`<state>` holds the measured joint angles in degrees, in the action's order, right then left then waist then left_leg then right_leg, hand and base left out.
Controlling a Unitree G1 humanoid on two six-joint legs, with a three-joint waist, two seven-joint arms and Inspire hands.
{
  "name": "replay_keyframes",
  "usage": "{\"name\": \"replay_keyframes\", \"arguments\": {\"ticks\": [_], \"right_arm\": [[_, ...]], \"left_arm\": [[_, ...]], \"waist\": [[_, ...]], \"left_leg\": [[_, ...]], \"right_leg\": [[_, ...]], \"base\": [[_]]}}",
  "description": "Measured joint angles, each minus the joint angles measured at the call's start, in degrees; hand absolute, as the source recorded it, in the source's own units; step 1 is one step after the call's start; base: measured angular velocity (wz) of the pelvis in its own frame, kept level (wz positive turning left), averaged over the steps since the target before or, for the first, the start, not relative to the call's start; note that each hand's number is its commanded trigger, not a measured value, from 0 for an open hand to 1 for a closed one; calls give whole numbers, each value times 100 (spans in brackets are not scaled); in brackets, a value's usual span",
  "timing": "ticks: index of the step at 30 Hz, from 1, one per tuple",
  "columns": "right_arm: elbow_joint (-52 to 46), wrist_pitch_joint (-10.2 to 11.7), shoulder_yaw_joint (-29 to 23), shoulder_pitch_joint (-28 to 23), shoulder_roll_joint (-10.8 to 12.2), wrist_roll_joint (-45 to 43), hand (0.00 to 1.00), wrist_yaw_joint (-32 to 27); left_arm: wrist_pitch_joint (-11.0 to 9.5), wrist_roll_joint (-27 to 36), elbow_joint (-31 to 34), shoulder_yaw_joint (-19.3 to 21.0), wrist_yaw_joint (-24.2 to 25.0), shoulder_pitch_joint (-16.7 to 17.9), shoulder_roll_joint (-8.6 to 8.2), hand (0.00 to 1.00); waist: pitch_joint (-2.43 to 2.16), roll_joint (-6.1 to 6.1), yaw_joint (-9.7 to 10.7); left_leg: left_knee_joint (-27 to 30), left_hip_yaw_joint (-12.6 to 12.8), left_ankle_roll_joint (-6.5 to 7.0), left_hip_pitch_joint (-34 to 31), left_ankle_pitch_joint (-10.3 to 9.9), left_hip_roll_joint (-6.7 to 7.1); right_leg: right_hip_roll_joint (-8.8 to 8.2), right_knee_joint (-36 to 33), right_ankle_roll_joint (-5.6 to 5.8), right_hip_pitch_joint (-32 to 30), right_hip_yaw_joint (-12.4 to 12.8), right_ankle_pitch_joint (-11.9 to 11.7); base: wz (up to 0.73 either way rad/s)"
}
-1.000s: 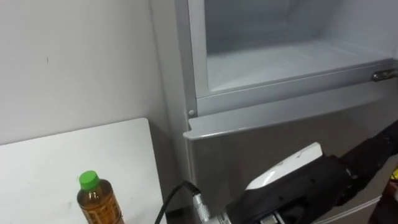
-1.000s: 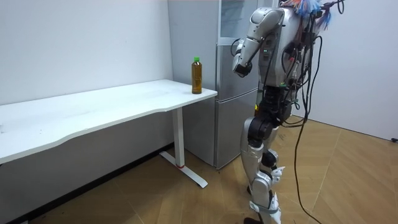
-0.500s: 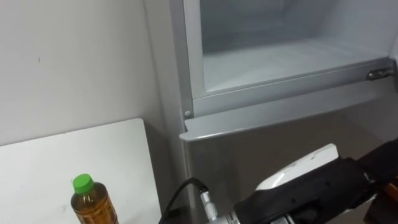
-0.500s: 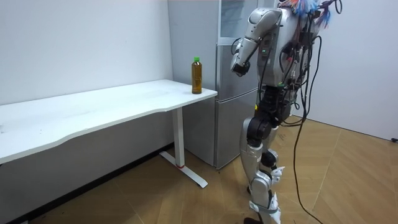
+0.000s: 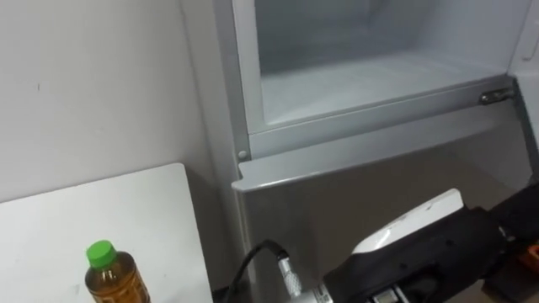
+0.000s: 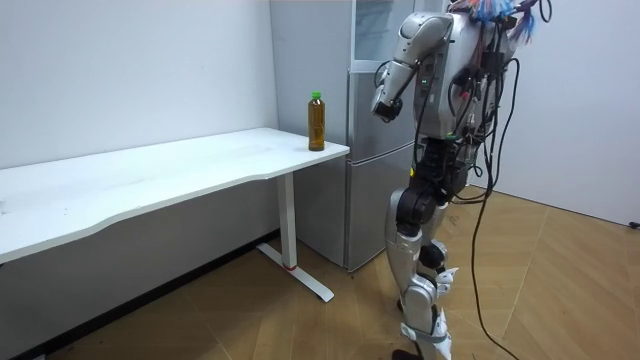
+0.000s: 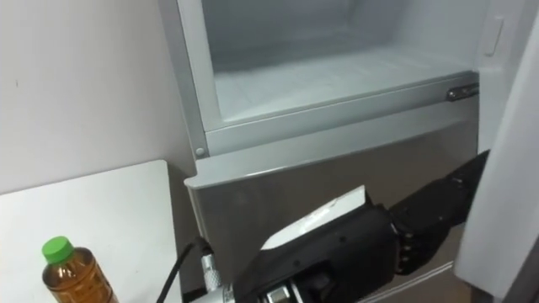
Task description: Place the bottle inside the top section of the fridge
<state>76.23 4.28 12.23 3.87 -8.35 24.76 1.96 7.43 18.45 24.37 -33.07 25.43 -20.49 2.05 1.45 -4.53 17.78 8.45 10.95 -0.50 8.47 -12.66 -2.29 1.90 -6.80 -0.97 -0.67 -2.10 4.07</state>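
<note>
The bottle [image 5: 108,273] holds amber liquid under a green cap and stands upright near the right end of the white table [image 5: 50,219]; the room view has the bottle [image 6: 316,121] at the table's corner beside the fridge. The upper fridge compartment [image 5: 362,76] is open, its pale floor bare. My left hand [image 5: 421,248] hangs in front of the lower fridge door [image 5: 379,185], back of the hand up, fingers stretched to the right and holding nothing. It is well to the right of the bottle and apart from it.
The upper fridge's opened door [image 7: 509,194] stands at the far right edge. A white wall rises behind the table. I stand upright on the wooden floor [image 6: 560,300], facing the fridge [image 6: 368,150], with the table on my left.
The whole eye view has slid left, so the camera has turned right. My left hand stays raised before the lower door, slightly higher. The bottle has not moved.
</note>
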Motion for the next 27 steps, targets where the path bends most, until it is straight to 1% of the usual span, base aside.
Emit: {"name": "replay_keyframes", "arguments": {"ticks": [2, 9, 12, 13, 14, 16, 18, 19, 22, 25, 27], "right_arm": [[5, -2, 12, 25, 20, 3, 0, -9], [-25, -3, 120, 67, 30, 10, 0, -51], [-81, -6, 239, 89, 34, 16, 0, -52], [-85, -9, 254, 102, 40, 16, 0, -51], [-99, -11, 286, 112, 45, 12, 0, -51], [-109, -11, 287, 128, 66, 12, 0, -51], [-110, -13, 349, 130, 97, 66, 0, -52], [-110, -14, 387, 128, 106, 112, 0, -51], [-110, -16, 413, 129, 106, 191, 0, -50], [-110, -16, 453, 148, 104, 192, 0, -48], [-110, -16, 469, 154, 104, 197, 0, -48]], "left_arm": [[-80, 1, -87, -69, -11, 0, -63, 0], [-270, 7, -283, -411, -13, -6, -233, 0], [-316, 18, -435, -508, -9, -40, -340, 0], [-318, 28, -486, -550, -9, -87, -372, 0], [-326, 97, -552, -591, -8, -155, -382, 0], [-375, 186, -650, -651, -6, -189, -384, 0], [-421, 254, -778, -687, -6, -204, -418, 0], [-431, 307, -868, -715, -10, -244, -464, 0], [-473, 450, -1034, -785, -11, -287, -571, 0], [-514, 457, -1081, -823, -13, -294, -589, 0], [-518, 458, -1085, -823, -13, -296, -590, 0]], "waist": [[5, 8, 69], [11, 19, 177], [34, 57, 226], [42, 76, 228], [42, 93, 226], [42, 130, 228], [34, 176, 241], [35, 197, 248], [31, 197, 252], [28, 193, 253], [10, 165, 253]], "left_leg": [[-12, 0, 0, -10, 0, -5], [-21, 7, 0, -25, 0, -8], [-23, 36, 0, -18, 0, -8], [-23, 111, 0, -19, 0, -10], [-23, 161, 0, -20, 0, -10], [-25, 161, 0, -27, 0, -7], [-25, 162, 0, -30, 0, -7], [-25, 166, 0, -39, -1, -5], [-24, 206, 0, -30, 0, 2], [-24, 264, 0, -35, 0, -2], [-24, 274, 0, -49, 0, -6]], "right_leg": [[10, 4, -2, -9, 5, -1], [16, 2, -5, -43, 30, -3], [18, -5, -5, -49, 53, -3], [21, -12, -5, -68, 69, -3], [23, -28, -5, -103, 90, -3], [28, -83, -5, -156, 127, -3], [24, -93, -10, -172, 179, -6], [24, -95, -9, -174, 193, -8], [34, -96, -6, -183, 202, -9], [37, -112, -9, -219, 216, -20], [33, -113, -14, -229, 217, -29]], "base": [[0], [-2], [-5], [-7], [-8], [-15], [-15], [-7], [-2], [-7], [-6]]}}
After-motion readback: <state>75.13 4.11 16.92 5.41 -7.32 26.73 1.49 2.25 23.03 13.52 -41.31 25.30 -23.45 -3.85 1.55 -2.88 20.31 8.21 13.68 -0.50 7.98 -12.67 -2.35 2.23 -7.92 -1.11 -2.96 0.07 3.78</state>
